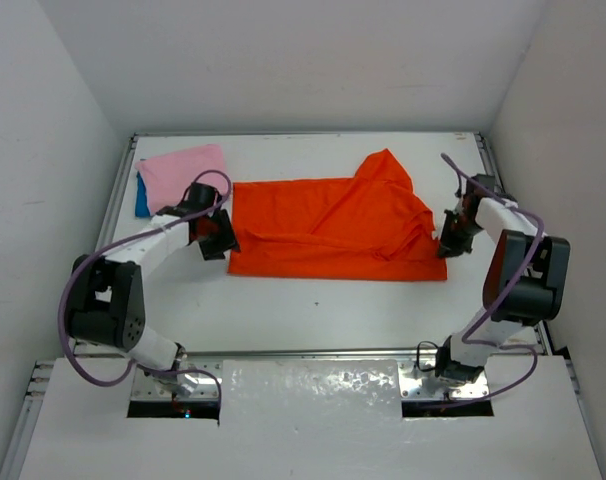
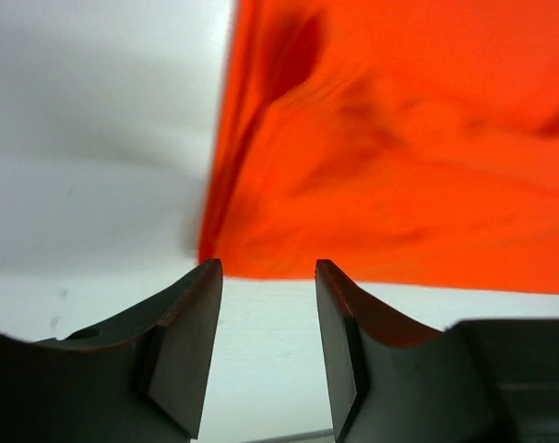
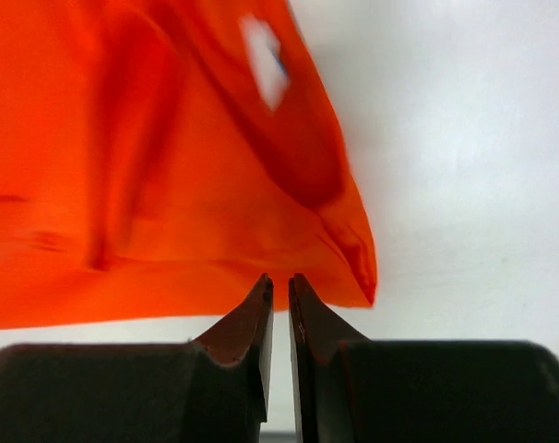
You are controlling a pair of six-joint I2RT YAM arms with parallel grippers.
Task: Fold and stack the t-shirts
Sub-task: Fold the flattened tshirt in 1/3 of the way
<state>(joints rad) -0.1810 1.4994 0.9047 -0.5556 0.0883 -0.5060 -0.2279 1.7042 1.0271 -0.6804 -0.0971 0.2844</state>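
The orange-red t-shirt (image 1: 333, 225) lies spread across the middle of the table, with one part folded up toward the back right. It also shows in the left wrist view (image 2: 399, 138) and the right wrist view (image 3: 169, 166). My left gripper (image 1: 218, 240) is open and empty at the shirt's near-left corner, its jaws (image 2: 266, 268) just short of the hem. My right gripper (image 1: 448, 243) is at the shirt's near-right corner, its jaws (image 3: 279, 281) closed to a thin gap with no cloth seen between them. The pink t-shirt (image 1: 183, 172) lies folded at the back left on the blue one (image 1: 142, 200).
The white table (image 1: 313, 310) has raised rails along its edges and white walls on three sides. The pink and blue pile sits just behind my left arm.
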